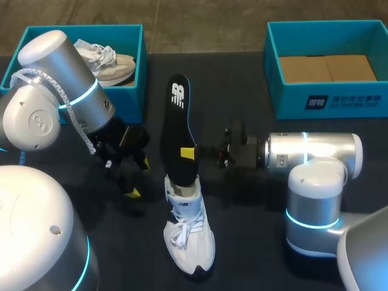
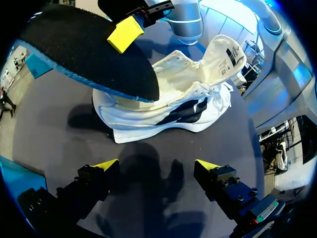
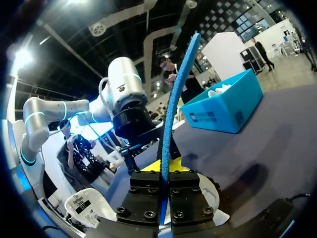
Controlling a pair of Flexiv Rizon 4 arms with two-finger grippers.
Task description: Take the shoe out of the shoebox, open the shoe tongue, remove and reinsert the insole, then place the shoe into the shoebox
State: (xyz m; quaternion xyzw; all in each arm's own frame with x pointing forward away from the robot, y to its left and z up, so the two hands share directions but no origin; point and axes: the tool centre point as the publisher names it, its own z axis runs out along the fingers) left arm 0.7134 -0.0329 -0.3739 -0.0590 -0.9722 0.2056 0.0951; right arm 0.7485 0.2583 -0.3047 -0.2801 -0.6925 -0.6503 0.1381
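A white shoe [image 1: 189, 237] lies on the dark table, toe toward the front edge, tongue [image 2: 225, 52] pulled open. My right gripper [image 1: 188, 151] is shut on a black insole [image 1: 177, 115] with a blue edge. The insole is held up on edge, its lower end at the shoe's opening [image 2: 171, 82]. In the right wrist view the insole [image 3: 176, 96] runs edge-on out from between the shut fingers [image 3: 164, 171]. My left gripper [image 1: 138, 179] hangs open to the left of the shoe; in its own view the gripper [image 2: 156, 166] faces the shoe's side [image 2: 173, 111], empty.
A teal shoebox [image 1: 141, 66] at the back left holds another shoe [image 1: 109, 63]. A second teal shoebox [image 1: 330, 100] at the back right has cardboard [image 1: 327, 68] inside. My left arm [image 3: 126, 101] stands across from the right gripper.
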